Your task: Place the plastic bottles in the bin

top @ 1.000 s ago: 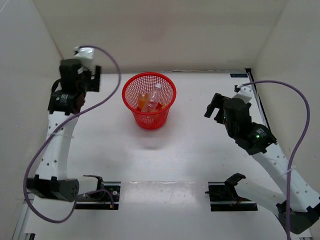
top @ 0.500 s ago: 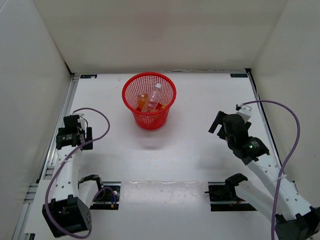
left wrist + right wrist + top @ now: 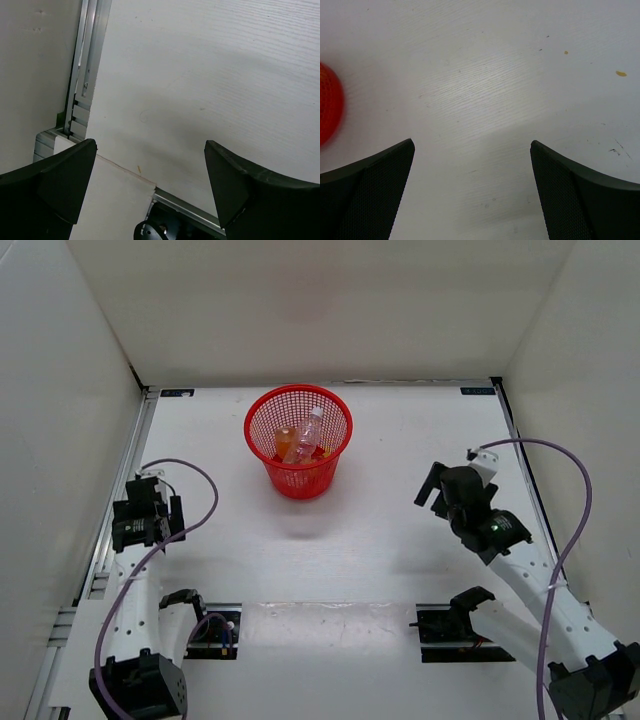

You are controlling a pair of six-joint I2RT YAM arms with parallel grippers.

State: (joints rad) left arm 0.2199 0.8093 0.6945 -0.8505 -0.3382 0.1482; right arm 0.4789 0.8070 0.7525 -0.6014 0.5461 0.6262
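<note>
The round red mesh bin [image 3: 298, 478] stands at the middle back of the table. Inside it lie the clear bottle with a white cap [image 3: 303, 440] and the shorter orange-yellow bottle [image 3: 285, 438]. My left gripper [image 3: 148, 512] is open and empty, low at the left edge of the table, far from the bin; in the left wrist view [image 3: 150, 150] its jaws stand wide over bare table. My right gripper [image 3: 432, 483] is open and empty at the right, apart from the bin; in the right wrist view [image 3: 472, 147] the bin's red edge [image 3: 329, 102] shows at the far left.
White walls enclose the table on three sides. A metal rail [image 3: 85, 75] runs along the left edge. Two black arm mounts [image 3: 205, 625] [image 3: 455, 625] sit at the near edge. Small crumbs [image 3: 620, 73] lie on the table at the right.
My left arm has dropped from high beside the bin down and back to the left edge of the table. My right arm has pulled back slightly. Both bottles stay in the bin.
</note>
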